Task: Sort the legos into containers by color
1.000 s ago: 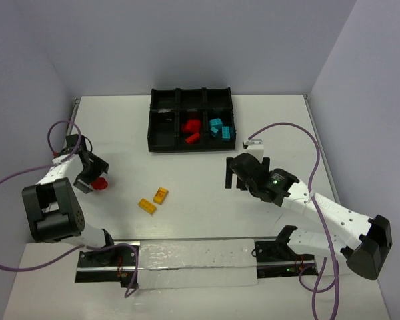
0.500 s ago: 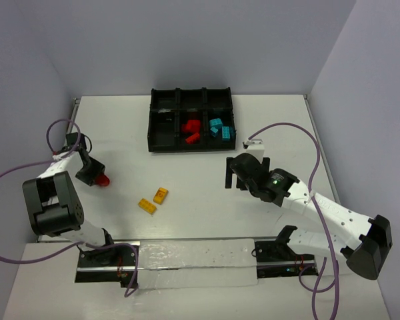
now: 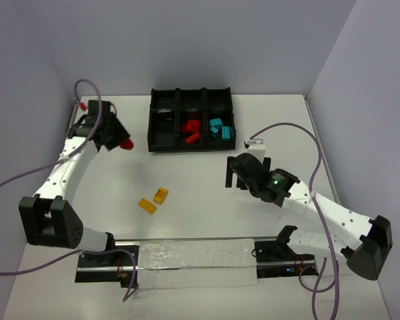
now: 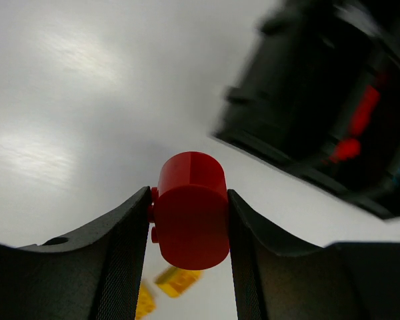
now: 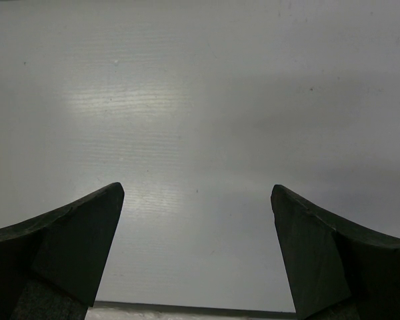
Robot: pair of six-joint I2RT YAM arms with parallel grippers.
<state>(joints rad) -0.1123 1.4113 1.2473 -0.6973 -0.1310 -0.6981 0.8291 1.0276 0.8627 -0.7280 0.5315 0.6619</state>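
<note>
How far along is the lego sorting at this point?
Done: red plastic bricks and cyan bricks sit in separate compartments of the black divided tray. In hand: the left gripper is shut on a round red brick left of the tray. Left: two yellow bricks on the white table; the right gripper is open, empty.

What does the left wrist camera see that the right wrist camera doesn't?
Only the left wrist camera shows a red lego squeezed in the left gripper, yellow legos on the table below it, and the blurry black tray. Only the right wrist camera shows the right gripper, wide open with nothing between its fingers. Both show the white table.
</note>
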